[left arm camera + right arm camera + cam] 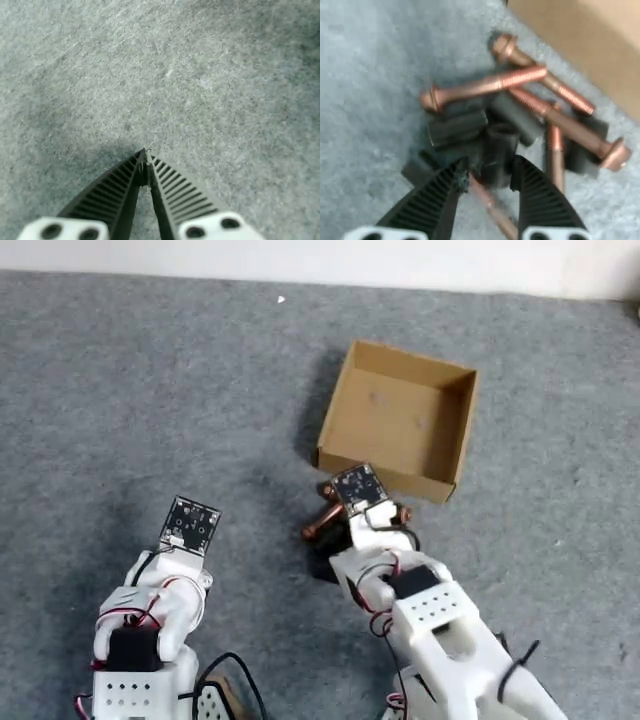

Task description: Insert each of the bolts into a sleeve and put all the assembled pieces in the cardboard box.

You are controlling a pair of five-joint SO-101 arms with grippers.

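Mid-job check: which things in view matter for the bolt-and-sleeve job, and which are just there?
Job: copper bolts, black sleeves, cardboard box, right gripper open at the pile.
Just there: grey carpet, left gripper shut over it.

The left gripper [145,156] was seen with its two black ribbed fingers [112,192] brought together, the tips meeting in a sharp point. White mounts [65,230] with screw holes were seen at the fingers' bases. Grey carpet [200,75] was spread beneath and all around, and a darker shadow [75,145] was cast on it just beside the tips.
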